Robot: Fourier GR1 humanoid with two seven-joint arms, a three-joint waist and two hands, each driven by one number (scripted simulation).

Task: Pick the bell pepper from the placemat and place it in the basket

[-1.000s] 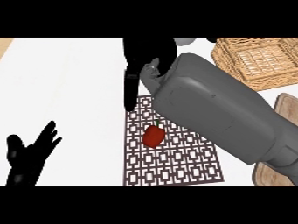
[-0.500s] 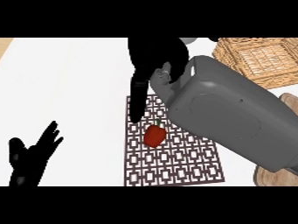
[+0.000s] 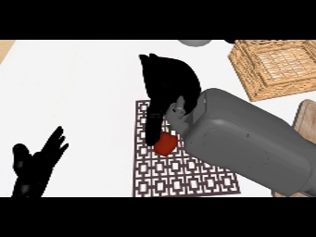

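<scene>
Bell pepper (image 3: 165,143) slightly hidden by right robot hand (image 3: 168,83).

Right hand (image 3: 166,88): lowered from above the placemat's (image 3: 187,178) far edge onto the mat, thumb now angled down over the bell pepper's edge.
Right forearm (image 3: 256,148): swung nearer and lower, now hiding more of the placemat's right side.
Bell pepper: earlier fully exposed, now partly hidden under the thumb.

Red bell pepper (image 3: 165,143) on dark brown lattice-patterned placemat (image 3: 187,178); tan woven basket (image 3: 278,65) beyond placemat; white counter (image 3: 78,92).
</scene>
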